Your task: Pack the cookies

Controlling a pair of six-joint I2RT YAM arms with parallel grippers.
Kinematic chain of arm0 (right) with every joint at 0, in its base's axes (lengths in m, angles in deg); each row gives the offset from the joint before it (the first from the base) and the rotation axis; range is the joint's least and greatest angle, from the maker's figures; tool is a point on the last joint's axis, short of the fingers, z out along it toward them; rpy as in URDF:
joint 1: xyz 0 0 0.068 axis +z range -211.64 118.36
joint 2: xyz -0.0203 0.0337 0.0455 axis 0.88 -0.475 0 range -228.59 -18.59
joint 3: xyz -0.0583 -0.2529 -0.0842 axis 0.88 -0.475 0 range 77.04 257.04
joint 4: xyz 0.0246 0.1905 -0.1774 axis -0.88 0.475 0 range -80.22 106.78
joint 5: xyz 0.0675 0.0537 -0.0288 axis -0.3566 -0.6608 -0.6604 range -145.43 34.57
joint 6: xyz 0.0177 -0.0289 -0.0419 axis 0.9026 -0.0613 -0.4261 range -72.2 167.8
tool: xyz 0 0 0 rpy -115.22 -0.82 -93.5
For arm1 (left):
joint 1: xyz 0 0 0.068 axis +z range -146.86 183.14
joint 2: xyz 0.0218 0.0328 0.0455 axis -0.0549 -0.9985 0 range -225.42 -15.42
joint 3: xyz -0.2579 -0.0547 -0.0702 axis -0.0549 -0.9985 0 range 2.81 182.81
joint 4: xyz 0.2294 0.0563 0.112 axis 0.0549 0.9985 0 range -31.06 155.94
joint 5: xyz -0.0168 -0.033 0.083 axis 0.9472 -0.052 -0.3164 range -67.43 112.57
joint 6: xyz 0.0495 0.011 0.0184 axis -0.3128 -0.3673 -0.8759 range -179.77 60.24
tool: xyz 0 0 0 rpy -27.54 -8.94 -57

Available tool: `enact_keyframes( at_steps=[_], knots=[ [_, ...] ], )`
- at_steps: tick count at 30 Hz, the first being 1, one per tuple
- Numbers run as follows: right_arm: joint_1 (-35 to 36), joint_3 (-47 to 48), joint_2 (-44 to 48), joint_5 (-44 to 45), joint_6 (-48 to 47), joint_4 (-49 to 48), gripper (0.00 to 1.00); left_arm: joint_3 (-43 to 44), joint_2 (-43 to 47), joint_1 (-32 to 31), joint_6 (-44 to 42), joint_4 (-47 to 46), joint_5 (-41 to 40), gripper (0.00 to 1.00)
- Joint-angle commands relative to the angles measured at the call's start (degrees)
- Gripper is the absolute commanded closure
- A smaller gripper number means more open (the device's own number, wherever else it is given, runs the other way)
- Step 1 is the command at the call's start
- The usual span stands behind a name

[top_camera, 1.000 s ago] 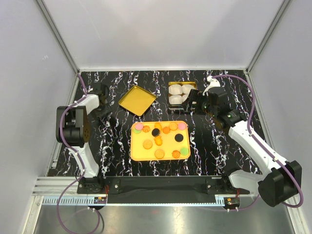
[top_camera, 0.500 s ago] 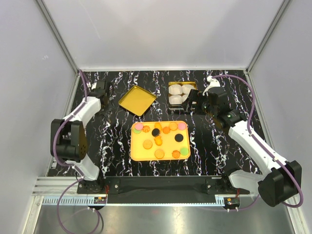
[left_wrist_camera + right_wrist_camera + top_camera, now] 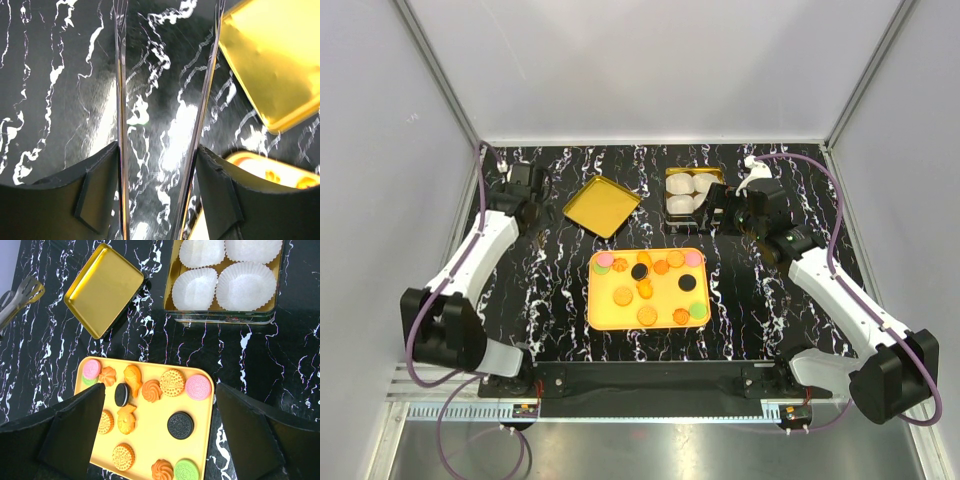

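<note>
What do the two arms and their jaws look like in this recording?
Both arms have white link shells with black joint housings, and a purple cable loops along each. The left gripper carries long thin mirror-like metal blades on black mounts. The right gripper shows broad matte black angular fingers.

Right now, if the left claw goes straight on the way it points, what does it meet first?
Probably only the bare black marbled tabletop between its open fingers. The gold lid lies off to the right of that line, though depth is unclear.
</note>
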Motion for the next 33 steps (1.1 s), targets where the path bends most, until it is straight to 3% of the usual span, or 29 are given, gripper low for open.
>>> enact_keyframes(
  at_steps=[1, 19, 33],
  knots=[
    [0.2, 0.3, 0.6, 0.5, -0.9, -1.3, 0.0, 3.4, 4.9, -1.5, -2.9, 3.1, 1.8, 0.37],
    [0.2, 0.5, 0.5, 1.2, -1.5, -0.7, 0.0, 4.0, 17.5, -17.0, -3.5, 13.7, 8.4, 0.42],
    [0.1, 1.0, -0.2, 2.6, -2.0, 0.0, 0.0, 3.8, 14.4, -34.6, -0.4, 14.8, 9.5, 0.41]
  ],
)
